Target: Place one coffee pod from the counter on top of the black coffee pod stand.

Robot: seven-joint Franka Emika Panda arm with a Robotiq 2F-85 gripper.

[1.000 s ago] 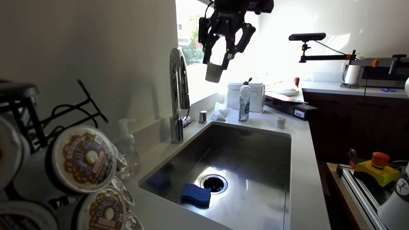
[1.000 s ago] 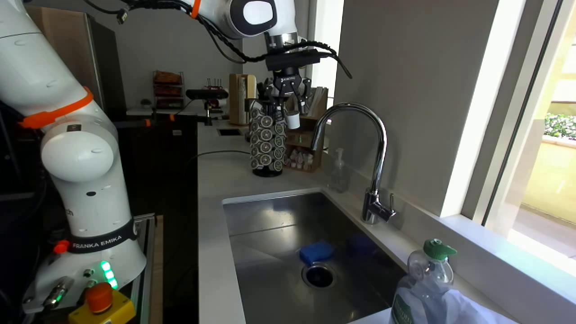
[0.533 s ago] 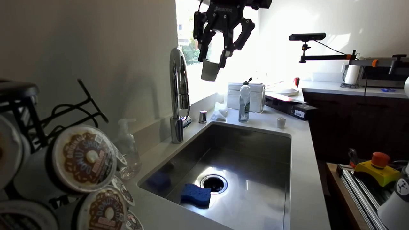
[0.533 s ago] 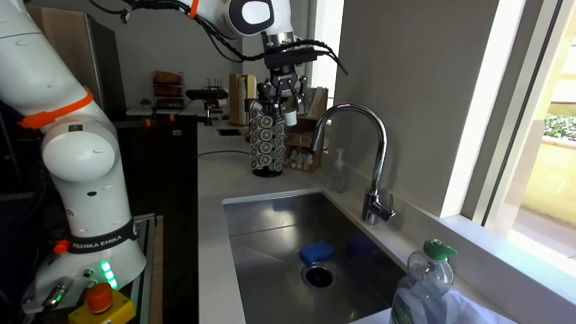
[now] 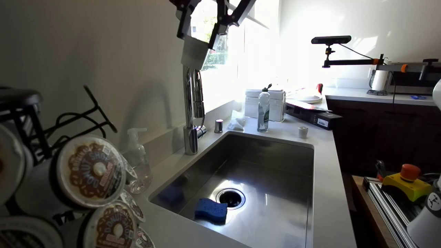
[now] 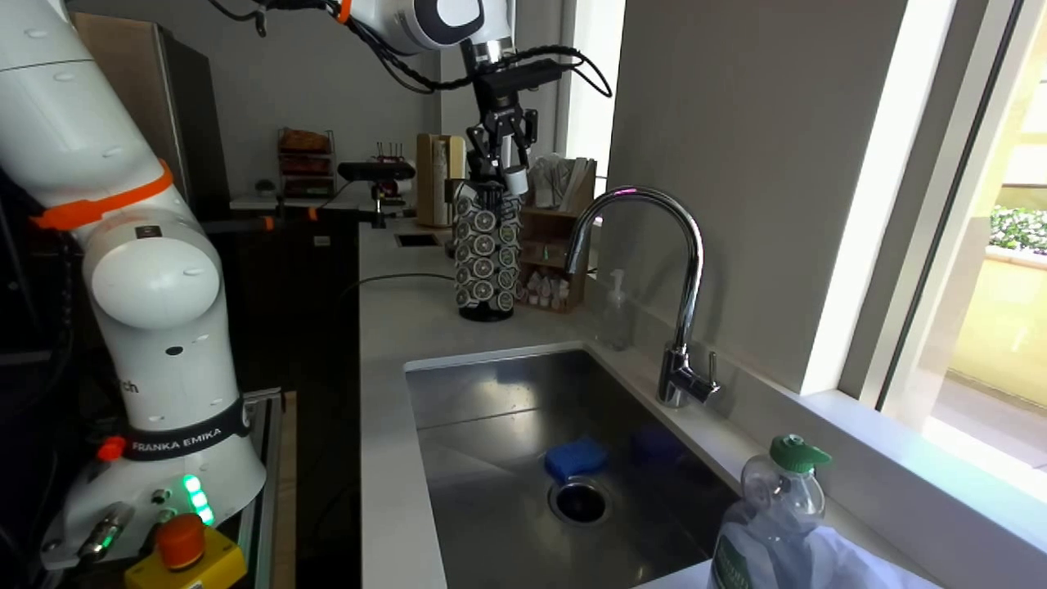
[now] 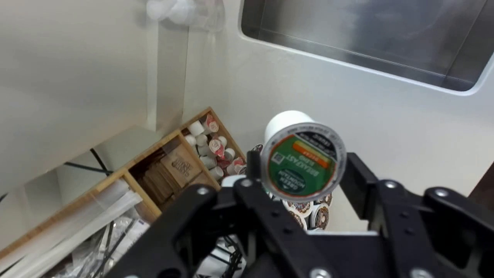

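Note:
High above the worktop, my gripper (image 5: 197,37) is shut on a coffee pod (image 5: 195,52), a tapered white cup. Its green-printed lid faces the camera in the wrist view, with a finger (image 7: 359,185) on either side of the pod (image 7: 301,166). The black coffee pod stand (image 6: 485,314), loaded with several pods, rises from the counter (image 6: 401,319); the held pod appears near its top in that exterior view. Its upper black frame (image 5: 19,98) and bent wires fill the near left elsewhere. A small white cup, apparently another pod (image 5: 303,132), rests on the counter beyond the sink.
The chrome tap (image 6: 695,270) arches over the steel sink (image 5: 268,179), which holds a blue sponge (image 5: 211,210). Behind the stand is a wooden organizer (image 7: 166,170) with creamer cups and packets. A soap dispenser (image 5: 139,162) stands by the wall.
My gripper has risen and shifted left in both exterior views, carrying the pod, which looks more tilted. It stays shut throughout. The cup on the counter has not moved.

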